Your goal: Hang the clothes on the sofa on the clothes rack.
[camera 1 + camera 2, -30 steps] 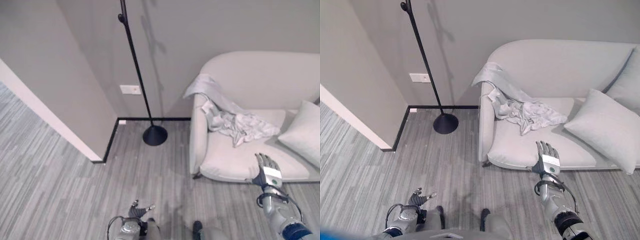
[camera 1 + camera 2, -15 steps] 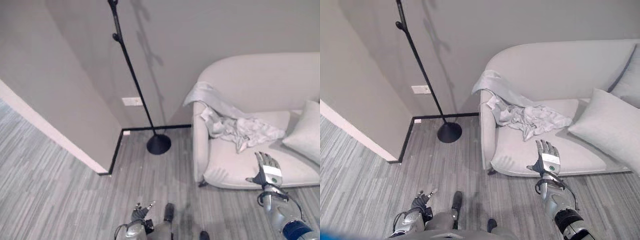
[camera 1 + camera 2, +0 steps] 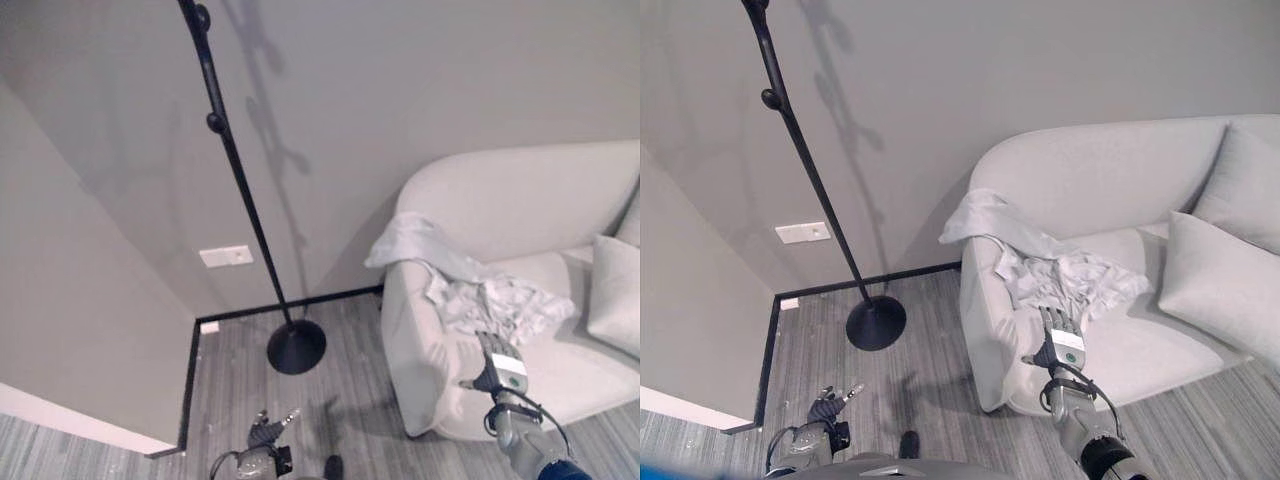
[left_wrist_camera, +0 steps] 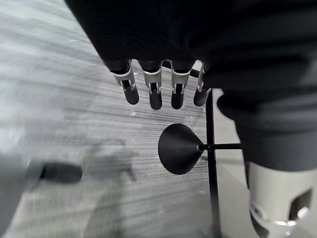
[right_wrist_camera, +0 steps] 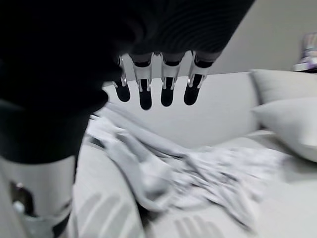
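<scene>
Now the right hand [image 3: 1061,345] hovers flat-fingered, empty, just short of the crumpled pale grey clothes [image 3: 1060,278] lying ahead across the cream sofa's [image 3: 1110,190] arm and seat; the left hand [image 3: 264,436] hangs low, relaxed.

We see the right hand [image 5: 153,91] with fingers straight, holding nothing, above the crumpled pale clothes [image 5: 198,171] on the sofa [image 5: 223,104]; a cushion [image 5: 290,126] lies beside them.
</scene>
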`<state>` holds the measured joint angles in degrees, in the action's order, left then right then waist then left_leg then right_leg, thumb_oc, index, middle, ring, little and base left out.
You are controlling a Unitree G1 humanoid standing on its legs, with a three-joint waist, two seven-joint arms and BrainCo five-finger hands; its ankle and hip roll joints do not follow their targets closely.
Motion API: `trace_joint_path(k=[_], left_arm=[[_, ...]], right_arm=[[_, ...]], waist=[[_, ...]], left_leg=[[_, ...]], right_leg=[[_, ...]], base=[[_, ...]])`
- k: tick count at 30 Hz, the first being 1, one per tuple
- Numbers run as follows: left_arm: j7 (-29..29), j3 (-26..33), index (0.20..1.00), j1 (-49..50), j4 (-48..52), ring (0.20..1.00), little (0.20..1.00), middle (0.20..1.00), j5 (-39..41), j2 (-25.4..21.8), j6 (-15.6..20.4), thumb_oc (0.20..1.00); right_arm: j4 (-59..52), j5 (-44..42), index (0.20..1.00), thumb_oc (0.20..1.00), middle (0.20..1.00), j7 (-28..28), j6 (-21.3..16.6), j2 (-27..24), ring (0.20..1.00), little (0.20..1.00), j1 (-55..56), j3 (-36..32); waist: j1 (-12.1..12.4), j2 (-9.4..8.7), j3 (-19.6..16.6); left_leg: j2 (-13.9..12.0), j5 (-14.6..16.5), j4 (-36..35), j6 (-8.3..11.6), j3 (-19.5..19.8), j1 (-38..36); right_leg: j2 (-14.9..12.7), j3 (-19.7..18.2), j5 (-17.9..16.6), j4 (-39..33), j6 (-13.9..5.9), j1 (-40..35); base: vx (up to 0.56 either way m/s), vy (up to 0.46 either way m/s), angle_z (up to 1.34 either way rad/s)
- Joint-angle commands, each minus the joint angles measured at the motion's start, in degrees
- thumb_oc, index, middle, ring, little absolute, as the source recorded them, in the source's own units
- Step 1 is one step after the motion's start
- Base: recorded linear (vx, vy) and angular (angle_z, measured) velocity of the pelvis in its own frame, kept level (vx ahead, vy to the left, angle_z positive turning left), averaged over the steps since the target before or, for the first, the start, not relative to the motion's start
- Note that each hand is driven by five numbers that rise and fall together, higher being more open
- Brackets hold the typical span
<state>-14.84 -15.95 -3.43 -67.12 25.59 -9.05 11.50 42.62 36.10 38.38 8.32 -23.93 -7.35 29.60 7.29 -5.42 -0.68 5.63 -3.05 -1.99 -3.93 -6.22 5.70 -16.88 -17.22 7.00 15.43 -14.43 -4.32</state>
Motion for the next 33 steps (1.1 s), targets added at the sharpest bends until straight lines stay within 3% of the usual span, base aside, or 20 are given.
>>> trace_joint_path(k=[1,4,6,10,11,13,14,15,16,18,19,21,23,27,33], left_arm=[[-0.39,1.27,1.0,-2.33,-0.42,1.0,1.0,1.0,-4.09,1.32,0.12,1.0],[0.3,1.59,1.0,-2.45,-1.44,1.0,1.0,1.0,-5.03,1.03,-0.33,1.0],[0.67,1.65,1.0,-2.58,-2.29,1.0,1.0,1.0,-6.01,0.7,-0.82,1.0],[0.97,2.52,1.0,-2.24,-3.11,1.0,1.0,1.0,-6.69,0.26,-0.91,1.0],[0.92,2.92,1.0,-1.93,-3.42,1.0,1.0,1.0,-6.65,0.17,-0.88,1.0],[1.06,3.25,1.0,-1.55,-4.47,1.0,1.0,1.0,-6.71,0.1,-0.97,1.0],[1.16,3.25,1.0,-1.53,-5.22,1.0,1.0,1.0,-6.88,0.15,-1.17,1.0],[1.2,3.24,1.0,-1.59,-5.79,1.0,1.0,1.0,-6.85,0.27,-1.24,1.0],[1.12,3.36,1.0,-1.83,-6.5,1.0,1.0,1.0,-6.71,0.38,-1.34,1.0],[1.59,3.32,1.0,-2.12,-7.44,1.0,1.0,1.0,-6.86,0.53,-1.53,1.0],[1.65,3.69,1.0,-2.41,-8.1,1.0,1.0,1.0,-6.68,0.54,-1.62,1.0],[1.2,3.8,1.0,-2.43,-8.49,1.0,1.0,1.0,-7.55,0.34,-1.6,1.0],[1.83,4.61,1.0,-3.14,-8.61,1.0,1.0,1.0,-7.26,0.25,-1.46,1.0],[1.45,5.86,1.0,-2.02,-7.06,1.0,1.0,1.0,-6.05,0.21,-0.71,1.0],[1.31,5.69,1.0,-1.4,-7.59,1.0,1.0,1.0,-6.23,0.28,-0.5,1.0]], right_arm=[[-0.69,0.75,1.0,1.0,1.0,1.15,0.65,-4.7,1.0,1.0,-6.62,-0.76],[0.66,0.74,1.0,1.0,1.0,1.02,1.05,-4.4,1.0,1.0,-8.12,-0.79],[1.0,0.7,1.0,1.0,1.0,0.5,1.1,-4.46,1.0,1.0,-8.63,-0.9],[1.33,0.93,1.0,1.0,1.0,-0.58,0.99,-4.46,1.0,1.0,-8.3,-0.77],[1.1,0.85,1.0,1.0,1.0,-0.8,0.78,-4.59,1.0,1.0,-8.12,-0.79],[1.23,0.04,1.0,1.0,1.0,-0.92,-0.28,-5.52,1.0,1.0,-8.89,-0.84],[1.81,-0.65,1.0,1.0,1.0,-0.95,-0.66,-5.78,1.0,1.0,-9.51,-0.9],[2.59,-1.5,1.0,1.0,1.0,-0.65,-0.93,-6.09,1.0,1.0,-10.34,-0.68],[3.72,-2.52,1.0,1.0,1.0,-0.26,-1.1,-6.46,1.0,1.0,-11.42,-0.5],[4.92,-3.72,1.0,1.0,1.0,0.39,-1.19,-7.15,1.0,1.0,-11.53,-0.85],[6.38,-5.1,1.0,1.0,1.0,0.86,-1.21,-7.64,1.0,1.0,-11.13,-1.75],[7.6,-4.82,1.0,1.0,1.0,0.79,-0.51,-8.53,1.0,1.0,-10.36,-1.4],[8.22,-5.87,1.0,1.0,1.0,1.04,-0.84,-9.28,1.0,1.0,-8.84,-3.13],[10.06,-7.75,1.0,1.0,1.0,0.1,-2.72,-9.74,1.0,1.0,-7.52,-4.81],[11.74,-11.42,1.0,1.0,1.0,-0.28,-5.05,-9.91,1.0,1.0,-7.36,-6.29]], waist=[[1.96,0.15,1.41],[2.73,0.71,1.39],[3.02,1.13,1.4],[2.65,1.17,0.78],[2.41,0.96,0.29],[1.84,2.01,-0.07],[1.52,2.69,0.11],[0.45,3.17,1.34],[-0.85,3.21,2.85],[-2.33,2.6,4.48],[-3.26,2.27,5.5],[-3.6,2.16,5.63],[-3.58,1.75,5.22],[-3.63,1.93,2.56],[-3.31,2.0,1.81]], left_leg=[[-4.95,-3.62,1.71,7.21,1.06,8.91],[-4.37,-1.54,3.0,5.41,0.84,8.05],[-4.21,-0.58,3.61,4.69,0.76,7.51],[-3.45,0.34,2.11,4.17,1.27,4.89],[-2.89,0.84,0.95,4.07,1.51,3.4],[-3.4,1.23,-1.78,3.81,2.89,-0.22],[-3.86,1.42,-2.27,3.72,3.58,-1.66],[-3.92,1.94,-2.55,3.74,4.89,-3.92],[-3.41,2.49,-2.74,3.72,6.37,-6.38],[-2.16,3.06,-2.68,3.84,9.13,-8.99],[-1.51,3.73,-2.89,4.08,12.17,-10.97],[-1.34,4.56,-2.91,4.24,13.61,-12.14],[-0.43,5.07,-2.48,4.66,15.6,-12.96],[-2.4,5.42,-2.84,6.05,18.09,-14.44],[-3.64,4.86,-2.95,7.6,19.77,-14.62]], right_leg=[[1.23,2.52,-26.5,-6.0,2.47,-5.87],[-0.02,3.47,-31.61,-2.95,2.73,-3.68],[-1.0,4.76,-32.75,-2.07,3.27,-2.72],[-0.7,5.68,-30.54,-3.71,3.61,-2.13],[0.39,5.91,-27.89,-5.42,3.62,-1.9],[6.1,7.13,-14.73,-9.27,4.54,2.03],[9.0,7.07,-10.85,-10.49,4.95,4.77],[11.83,7.17,-9.31,-9.66,5.44,7.62],[15.02,6.58,-9.88,-10.1,5.53,10.31],[18.7,3.95,-11.38,-12.16,5.34,12.16],[21.17,1.17,-12.72,-13.04,5.12,13.52],[21.83,0.71,-13.22,-12.71,4.96,14.23],[20.14,1.31,-13.48,-13.96,6.34,11.22],[20.05,4.0,-13.8,-15.19,7.73,8.22],[19.91,6.97,-12.32,-15.71,8.8,6.17]], base=[[0.21,0.106,0.11],[0.2,0.13,0.13],[0.19,0.137,-0.1],[0.12,0.064,-0.1],[0.2,0.044,-0.04],[0.29,0.063,-0.18],[0.24,0.024,-0.18],[0.25,-0.011,-0.13],[0.26,-0.04,0.0],[0.3,-0.055,0.62],[0.25,-0.065,1.13],[0.21,-0.066,1.26],[0.23,-0.16,1.31],[0.16,-0.159,0.9],[0.12,-0.105,0.26]])
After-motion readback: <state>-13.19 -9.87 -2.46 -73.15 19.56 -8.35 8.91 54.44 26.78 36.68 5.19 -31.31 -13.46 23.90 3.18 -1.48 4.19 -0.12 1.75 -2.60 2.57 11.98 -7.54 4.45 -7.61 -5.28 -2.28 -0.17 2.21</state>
